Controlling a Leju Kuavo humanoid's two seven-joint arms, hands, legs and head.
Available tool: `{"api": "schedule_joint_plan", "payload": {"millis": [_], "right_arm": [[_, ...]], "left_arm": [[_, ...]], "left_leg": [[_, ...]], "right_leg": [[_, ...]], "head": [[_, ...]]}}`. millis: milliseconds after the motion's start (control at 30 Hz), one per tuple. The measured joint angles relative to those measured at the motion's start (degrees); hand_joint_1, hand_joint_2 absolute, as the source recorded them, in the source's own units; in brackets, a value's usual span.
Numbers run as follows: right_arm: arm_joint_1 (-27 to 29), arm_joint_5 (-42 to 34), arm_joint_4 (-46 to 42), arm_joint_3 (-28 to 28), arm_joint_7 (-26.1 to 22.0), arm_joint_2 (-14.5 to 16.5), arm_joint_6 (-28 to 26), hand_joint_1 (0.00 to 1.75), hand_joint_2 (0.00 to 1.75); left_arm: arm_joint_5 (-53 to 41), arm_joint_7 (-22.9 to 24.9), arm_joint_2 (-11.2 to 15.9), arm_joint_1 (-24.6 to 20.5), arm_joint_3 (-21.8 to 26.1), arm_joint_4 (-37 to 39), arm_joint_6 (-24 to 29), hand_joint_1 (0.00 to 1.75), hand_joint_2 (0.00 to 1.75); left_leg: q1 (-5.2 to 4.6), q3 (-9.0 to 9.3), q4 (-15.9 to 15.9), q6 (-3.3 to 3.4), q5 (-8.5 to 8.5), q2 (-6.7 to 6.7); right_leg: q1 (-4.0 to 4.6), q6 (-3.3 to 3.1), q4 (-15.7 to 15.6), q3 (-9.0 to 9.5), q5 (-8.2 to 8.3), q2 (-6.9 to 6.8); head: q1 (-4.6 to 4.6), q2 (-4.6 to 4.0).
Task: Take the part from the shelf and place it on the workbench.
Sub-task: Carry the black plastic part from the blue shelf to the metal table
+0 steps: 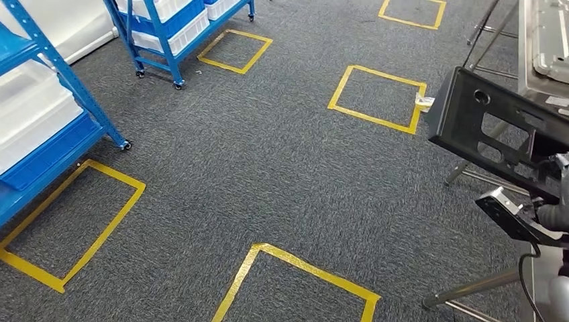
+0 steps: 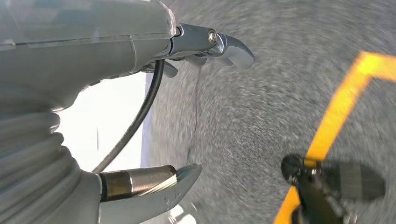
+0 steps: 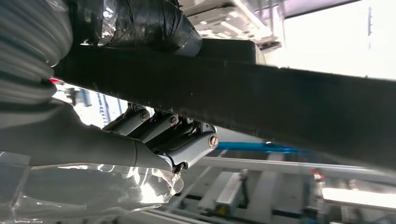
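The black part, a flat plastic panel with cut-out holes, hangs at the right edge of the head view, just in front of the metal workbench. My right hand grips it: the fingers curl under the dark panel and the thumb side presses from above. Over the grey carpet hangs my left hand, its fingers and thumb apart and nothing between them.
Blue wheeled shelves with white bins stand at the left and at the back. Yellow tape squares mark the carpet. The workbench's metal legs slant across the floor at the lower right.
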Motion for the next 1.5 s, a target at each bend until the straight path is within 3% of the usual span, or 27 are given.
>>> {"api": "schedule_joint_plan", "payload": {"millis": [67, 100, 167, 233, 300, 333, 367, 400, 467, 533, 600, 667, 733, 800, 833, 867, 967, 1033, 1100, 1167, 1233, 1300, 1333, 1367, 1400, 1467, 1500], "right_arm": [[-3.57, 1.23, 2.89, 2.24, -0.05, 1.04, -0.24, 1.75, 1.75], [-5.34, 1.85, 4.43, 3.45, -0.09, 1.6, -0.31, 1.75, 1.75], [-9.13, 3.32, 7.69, 5.94, -0.2, 3.02, -0.58, 1.75, 1.75], [-13.7, 5.19, 11.87, 8.56, -0.27, 5.38, -1.18, 1.75, 1.75], [-18.7, 6.92, 17.29, 11.34, -0.12, 8.53, -1.69, 1.75, 1.75], [-21.01, 7.53, 20.04, 12.7, 0.08, 10.05, -1.8, 1.75, 1.75], [-23.06, 7.93, 22.41, 13.97, 0.33, 11.42, -1.83, 1.75, 1.75], [-24.99, 8.17, 24.52, 15.21, 0.6, 12.71, -1.83, 1.75, 1.75], [-28.42, 8.29, 27.72, 17.27, 1.11, 15.06, -1.81, 1.75, 1.75], [-30.7, 7.93, 29.99, 18.58, 1.42, 16.61, -2.0, 1.75, 1.75], [-31.4, 7.11, 31.32, 19.1, 1.43, 17.02, -2.38, 1.75, 1.75], [-31.45, 6.04, 32.1, 19.19, 1.23, 16.6, -3.09, 1.75, 1.75], [-30.76, 4.73, 32.43, 19.06, 0.96, 15.34, -4.5, 1.75, 1.75], [-28.16, 3.72, 32.15, 18.22, 0.8, 12.81, -6.19, 1.75, 1.75], [-26.39, 3.48, 31.95, 17.38, 0.78, 11.17, -6.85, 1.75, 1.75], [-24.77, 3.45, 31.72, 16.38, 0.74, 9.57, -7.26, 1.75, 1.75], [-22.34, 3.97, 31.36, 13.55, 0.4, 5.76, -6.95, 1.75, 1.75], [-22.1, 4.48, 31.38, 12.23, 0.1, 4.14, -6.06, 1.75, 1.75], [-22.01, 4.95, 31.55, 11.5, -0.17, 2.99, -5.42, 1.75, 1.75], [-22.16, 5.38, 31.7, 11.04, -0.38, 2.13, -5.23, 1.75, 1.75], [-22.57, 5.64, 31.83, 10.78, -0.42, 1.78, -5.19, 1.75, 1.75], [-22.78, 5.71, 32.02, 10.74, -0.35, 1.68, -5.08, 1.75, 1.75], [-22.79, 5.75, 32.15, 10.73, -0.28, 1.6, -5.02, 1.75, 1.75], [-22.84, 5.85, 32.29, 10.73, -0.2, 1.48, -4.98, 1.75, 1.75], [-22.97, 5.99, 32.43, 10.72, -0.11, 1.31, -4.93, 1.75, 1.75], [-23.36, 6.36, 32.6, 10.71, 0.05, 1.03, -4.71, 1.75, 1.75], [-23.56, 6.5, 32.69, 10.71, 0.12, 0.93, -4.45, 1.75, 1.75]], "left_arm": [[-3.04, -1.98, -0.03, -0.08, -2.27, 0.0, -2.1, 0.0, 1.75], [-4.68, -2.89, -0.06, -0.17, -3.55, 0.0, -3.03, 0.0, 1.75], [-7.77, -4.11, -0.17, -0.26, -6.15, 0.0, -4.36, 0.0, 1.75], [-10.56, -4.6, -0.35, -0.21, -8.71, 0.0, -5.15, 0.0, 1.75], [-13.23, -5.06, -0.52, -0.28, -11.4, 0.0, -5.97, 0.0, 1.75], [-14.52, -5.51, -0.59, -0.45, -12.72, -0.01, -6.57, 0.0, 1.75], [-15.74, -6.16, -0.61, -0.74, -13.96, -0.02, -7.31, 0.0, 1.75], [-16.89, -7.01, -0.5, -1.13, -15.23, -0.06, -8.28, 0.0, 1.75], [-18.46, -8.74, 0.11, -1.99, -17.63, -0.18, -10.2, 0.0, 1.75], [-18.51, -10.05, 0.96, -2.57, -19.4, -0.37, -11.15, 0.0, 1.75], [-17.59, -11.32, 1.64, -2.51, -20.16, -0.54, -10.97, 0.0, 1.75], [-16.16, -12.71, 2.19, -1.49, -20.35, -0.6, -10.28, 0.0, 1.75], [-14.27, -13.82, 2.68, 0.34, -20.12, -0.61, -9.74, 0.0, 1.75], [-11.96, -14.68, 2.98, 2.37, -19.15, -0.61, -9.55, 0.0, 1.75], [-10.84, -15.05, 3.06, 3.38, -18.41, -0.61, -9.52, 0.0, 1.75], [-9.88, -15.36, 3.1, 4.3, -17.64, -0.61, -9.49, 0.0, 1.75], [-8.17, -15.66, 3.29, 6.49, -15.59, -0.61, -9.52, 0.0, 1.75], [-7.58, -15.65, 3.47, 7.1, -14.43, -0.61, -9.68, 0.0, 1.75], [-7.32, -15.53, 3.54, 7.15, -13.45, -0.61, -9.84, 0.0, 1.75], [-7.13, -15.4, 3.54, 7.07, -12.69, -0.61, -9.94, 0.0, 1.75], [-6.92, -15.31, 3.52, 7.18, -12.06, -0.61, -10.01, 0.0, 1.75], [-6.82, -15.22, 3.48, 7.36, -11.51, -0.61, -10.03, 0.0, 1.75], [-6.82, -15.19, 3.46, 7.43, -11.3, -0.61, -10.04, 0.0, 1.75], [-6.81, -15.17, 3.44, 7.48, -11.08, -0.61, -10.05, 0.0, 1.75], [-6.81, -15.16, 3.44, 7.53, -10.86, -0.61, -10.06, 0.0, 1.75], [-6.82, -15.17, 3.5, 7.58, -10.44, -0.61, -10.1, 0.0, 1.75], [-6.83, -15.17, 3.55, 7.64, -10.28, -0.61, -10.13, 0.0, 1.75]], "left_leg": [[-0.08, 0.3, 0.01, -0.69, -0.22, 1.24], [0.05, 0.41, 0.15, -1.08, -0.44, 1.17], [0.35, -0.47, 2.58, -1.67, -2.19, -1.39], [0.58, -3.84, 9.43, -1.89, -5.65, -4.74], [0.61, -7.6, 16.04, -1.85, -7.53, -5.66], [0.6, -8.37, 16.77, -1.73, -6.87, -5.77], [0.59, -8.06, 15.2, -1.53, -5.14, -5.96], [0.58, -6.83, 11.75, -1.26, -2.64, -6.49], [0.6, -4.03, 4.49, -0.7, 1.14, -8.83], [0.61, -2.87, 1.52, -0.43, 2.09, -10.18], [0.75, -2.61, 0.83, -0.19, 2.35, -9.32], [0.91, -2.06, -0.26, 0.26, 2.78, -8.0], [0.83, -1.72, -0.78, 0.69, 2.85, -6.45], [0.77, -1.64, -0.72, 0.96, 2.55, -5.23], [0.78, -1.58, -0.64, 0.99, 2.36, -4.72], [0.8, -1.53, -0.5, 0.94, 2.12, -4.2], [0.57, -1.43, 0.43, 0.29, 1.03, -2.25], [0.21, -1.21, 0.81, -0.38, 0.29, -0.98], [0.2, -0.74, 0.8, -1.0, -0.18, 0.12], [0.52, -0.93, 2.22, -1.56, -1.56, -1.37], [0.82, -3.42, 8.0, -1.8, -5.01, -4.3], [0.81, -7.27, 15.57, -1.66, -8.07, -5.39], [0.74, -8.44, 17.48, -1.46, -8.19, -5.54], [0.63, -8.63, 17.25, -1.15, -7.18, -5.69], [0.47, -7.65, 14.66, -0.75, -5.15, -6.06], [0.12, -4.12, 6.55, 0.18, -0.88, -8.52], [0.0, -2.7, 3.46, 0.5, 0.35, -9.59]], "right_leg": [[0.23, -0.81, -0.37, -0.16, 0.05, 0.92], [0.15, -1.18, -0.45, -0.2, 0.17, 1.57], [-0.03, -1.99, -0.71, -0.28, 0.5, 2.71], [0.08, -2.61, -0.77, -0.48, 0.75, 4.0], [0.37, -2.92, -0.72, -0.67, 0.91, 5.61], [0.49, -2.97, -0.66, -0.71, 0.95, 6.42], [0.57, -3.0, -0.56, -0.71, 0.97, 7.15], [0.61, -2.99, -0.44, -0.7, 0.96, 7.85], [0.64, -2.86, -0.17, -0.9, 1.0, 8.99], [0.51, -2.38, -0.13, -1.38, 1.24, 9.97], [0.45, -1.74, -0.33, -1.62, 1.45, 10.52], [0.73, -1.27, 1.08, -2.35, 0.31, 7.92], [0.81, -0.86, 6.58, -5.04, -2.77, 4.42], [0.45, -0.38, 12.9, -8.14, -5.14, 3.48], [0.22, -0.16, 13.99, -8.68, -5.02, 3.34], [0.03, 0.02, 12.89, -8.15, -3.91, 3.13], [0.07, -0.02, 2.88, -3.26, 0.43, 0.44], [0.44, -0.68, 0.18, -1.99, 0.91, -0.28], [0.5, -1.46, 0.25, -2.01, 1.0, 1.3], [0.37, -2.21, 0.05, -1.89, 1.11, 2.57], [0.38, -2.79, -0.08, -1.75, 1.19, 3.77], [0.67, -3.02, -0.04, -1.76, 1.21, 5.13], [0.84, -3.06, -0.01, -1.77, 1.22, 5.82], [0.97, -3.07, 0.03, -1.75, 1.22, 6.52], [1.04, -3.07, 0.07, -1.72, 1.22, 7.24], [1.04, -3.01, 0.19, -1.71, 1.24, 8.61], [0.98, -2.89, 0.21, -1.78, 1.31, 9.25]], "head": [[-0.04, 0.0], [-0.03, 0.0], [-0.05, 0.0], [-0.07, 0.0], [-0.08, 0.0], [-0.08, 0.0], [-0.08, 0.0], [-0.07, 0.0], [-0.04, 0.0], [-0.07, 0.0], [-0.09, 0.0], [0.01, 0.0], [0.08, 0.0], [0.11, 0.0], [0.13, 0.0], [0.16, 0.0], [0.16, 0.0], [0.12, 0.0], [0.08, 0.0], [0.06, 0.0], [0.05, 0.0], [0.04, 0.0], [0.04, 0.0], [0.04, 0.0], [0.05, 0.0], [0.07, 0.0], [0.07, 0.0]]}}
